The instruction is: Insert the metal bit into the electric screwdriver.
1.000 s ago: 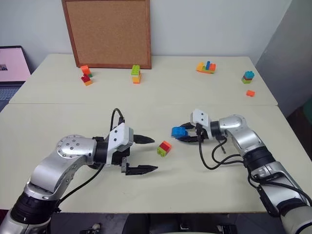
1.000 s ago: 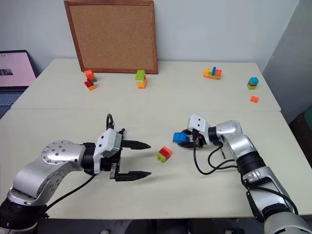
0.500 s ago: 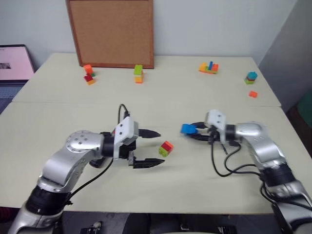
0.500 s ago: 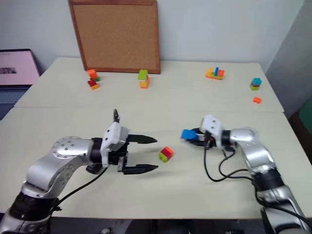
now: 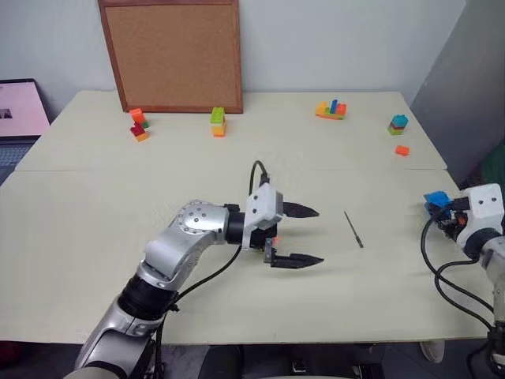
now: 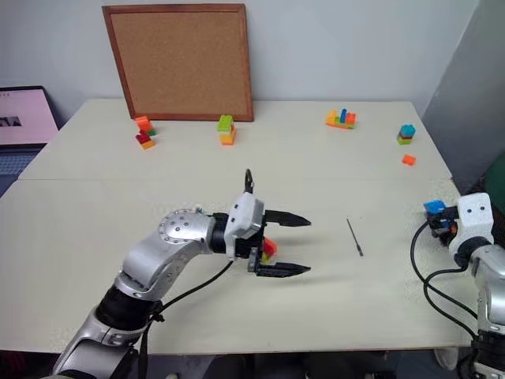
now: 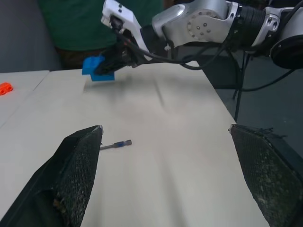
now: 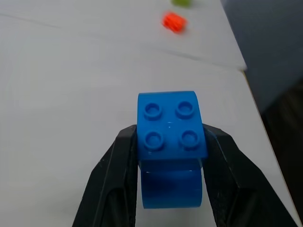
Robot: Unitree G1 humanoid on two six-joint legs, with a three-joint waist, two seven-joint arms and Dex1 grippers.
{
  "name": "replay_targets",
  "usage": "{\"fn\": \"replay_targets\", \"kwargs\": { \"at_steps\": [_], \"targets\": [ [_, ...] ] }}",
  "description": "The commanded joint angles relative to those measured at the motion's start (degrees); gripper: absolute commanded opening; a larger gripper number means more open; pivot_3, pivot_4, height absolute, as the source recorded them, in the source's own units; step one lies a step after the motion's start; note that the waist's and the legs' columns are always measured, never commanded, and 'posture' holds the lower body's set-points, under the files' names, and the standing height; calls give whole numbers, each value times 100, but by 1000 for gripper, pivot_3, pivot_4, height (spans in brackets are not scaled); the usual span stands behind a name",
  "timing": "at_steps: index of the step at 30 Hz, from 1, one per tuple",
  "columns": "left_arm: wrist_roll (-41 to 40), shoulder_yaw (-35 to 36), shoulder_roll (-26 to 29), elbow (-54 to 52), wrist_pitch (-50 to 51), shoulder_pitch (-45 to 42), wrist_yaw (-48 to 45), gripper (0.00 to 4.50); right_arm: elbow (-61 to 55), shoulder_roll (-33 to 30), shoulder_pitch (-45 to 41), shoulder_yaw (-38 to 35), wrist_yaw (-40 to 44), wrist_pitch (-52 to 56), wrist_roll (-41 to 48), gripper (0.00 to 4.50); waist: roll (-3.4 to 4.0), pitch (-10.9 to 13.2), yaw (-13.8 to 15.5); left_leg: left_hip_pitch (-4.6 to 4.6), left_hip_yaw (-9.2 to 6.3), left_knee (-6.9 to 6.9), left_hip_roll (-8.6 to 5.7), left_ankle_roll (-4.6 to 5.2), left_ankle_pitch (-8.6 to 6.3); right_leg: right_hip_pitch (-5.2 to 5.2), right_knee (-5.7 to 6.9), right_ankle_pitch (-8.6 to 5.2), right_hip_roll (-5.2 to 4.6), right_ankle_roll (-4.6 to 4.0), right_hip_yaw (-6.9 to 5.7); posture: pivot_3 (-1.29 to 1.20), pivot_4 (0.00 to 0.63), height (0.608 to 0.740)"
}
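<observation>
My left gripper (image 5: 306,235) hangs wide apart over the table (image 5: 95,229), pointing right at the metal bit (image 5: 353,229), which lies flat just ahead, long axis running away from me. My right gripper (image 8: 168,156), farther off, is clamped on a blue brick (image 8: 169,125).
</observation>
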Motion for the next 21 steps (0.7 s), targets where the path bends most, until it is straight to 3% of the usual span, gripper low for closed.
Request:
{"fn": "replay_targets", "kwargs": {
  "at_steps": [1, 4, 9, 16, 21],
  "targets": [
    [124, -14, -69, 18, -252, -91, -57, 4500, 55, -28, -181, -226, -261, 55, 164, 1496, 5, -2, -17, 0, 1, -1, 0, 0, 0, 0, -2, -1, 1, -1, 3, 0, 150, 740],
    [182, 18, -98, 56, -297, -89, -28, 4500, 32, 37, -237, -275, -396, 132, 262, 1496, 5, -2, -16, -3, 3, 0, -1, 0, 0, 0, -7, -3, 2, -1, 6, 0, 150, 740],
    [268, 69, -111, 80, -335, -75, 38, 4500, -227, 163, -360, -550, -572, 474, 687, 2953, 5, -2, -8, -4, 10, 1, -6, 0, 0, 0, -10, -3, 0, 1, 13, 0, 150, 740],
    [391, 314, 68, 62, -307, -43, 222, 4500, -1420, -61, 10, -843, -269, 701, 1263, 4482, 9, 0, -9, -5, 8, -1, -3, 0, 0, -2, -10, -3, 2, 1, 13, 0, 150, 740],
    [95, 1014, 754, -424, 165, 217, 245, 4500, -2946, -776, 434, -72, 1186, 785, 2040, 4482, 16, 4, -57, -2, 6, -4, -1, 0, -1, -4, -10, -4, 4, 2, 12, 0, 150, 740]
  ]
}}
